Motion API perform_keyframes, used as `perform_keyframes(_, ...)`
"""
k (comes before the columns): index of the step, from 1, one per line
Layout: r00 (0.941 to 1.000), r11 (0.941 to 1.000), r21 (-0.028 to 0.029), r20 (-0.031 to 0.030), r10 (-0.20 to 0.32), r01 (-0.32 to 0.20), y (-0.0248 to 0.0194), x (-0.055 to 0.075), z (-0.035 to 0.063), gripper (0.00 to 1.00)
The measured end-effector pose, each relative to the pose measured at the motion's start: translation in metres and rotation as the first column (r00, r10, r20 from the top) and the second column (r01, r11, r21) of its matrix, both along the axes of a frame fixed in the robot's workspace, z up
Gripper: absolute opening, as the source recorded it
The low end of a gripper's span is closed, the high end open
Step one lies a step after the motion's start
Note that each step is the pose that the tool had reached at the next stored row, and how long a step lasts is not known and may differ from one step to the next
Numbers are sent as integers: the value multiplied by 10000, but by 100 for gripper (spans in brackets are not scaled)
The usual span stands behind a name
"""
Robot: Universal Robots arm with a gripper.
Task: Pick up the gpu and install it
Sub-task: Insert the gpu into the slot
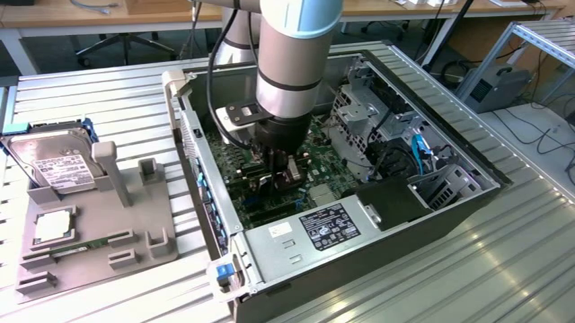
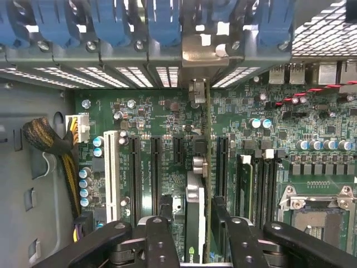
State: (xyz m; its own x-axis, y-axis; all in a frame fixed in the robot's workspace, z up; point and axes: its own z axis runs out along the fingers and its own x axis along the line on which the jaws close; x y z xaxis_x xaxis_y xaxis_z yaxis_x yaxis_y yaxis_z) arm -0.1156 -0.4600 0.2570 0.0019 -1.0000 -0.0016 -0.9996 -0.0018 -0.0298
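The gpu (image 2: 206, 145) stands on edge in a motherboard slot inside the open computer case (image 1: 467, 195). Its silver bracket (image 2: 196, 89) rests against the case's rear slot wall. My gripper (image 2: 193, 207) straddles the card's near end. Its two black fingers (image 2: 166, 211) are spread, with a small gap between them and the card, so the gripper is open and holds nothing. In the exterior view the gripper (image 1: 280, 176) reaches straight down onto the motherboard (image 1: 314, 158), and the arm hides most of the card.
A silver hard drive (image 1: 54, 161), a processor (image 1: 52, 225) and a green memory stick (image 1: 81, 245) sit on the grey fixture (image 1: 134, 222) at the exterior view's left. Near the gripper are the power supply (image 1: 328, 225), drive cage (image 1: 359, 114), cable bundle (image 2: 44, 139) and processor socket (image 2: 315, 206).
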Motion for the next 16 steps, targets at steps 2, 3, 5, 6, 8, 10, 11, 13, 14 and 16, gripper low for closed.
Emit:
perform_keyframes(2,10000,10000,-1,1,-1,1,14,0,60,40)
perform_keyframes(3,10000,10000,-10,0,-1,1,22,0,95,40)
perform_keyframes(5,10000,10000,-37,0,0,0,47,0,172,40)
perform_keyframes(6,10000,10000,-57,1,0,0,60,0,213,40)
perform_keyframes(8,10000,10000,-94,1,0,0,85,0,295,40)
perform_keyframes(10,10000,9999,-141,2,-1,1,118,0,359,40)
perform_keyframes(11,10000,9998,-174,1,-1,1,138,0,385,39)
perform_keyframes(13,10000,9998,-183,0,1,-1,145,0,394,26)
perform_keyframes(14,10000,9998,-182,-1,2,-2,145,3,393,26)
perform_keyframes(16,10000,9998,-181,-15,0,0,142,18,393,20)
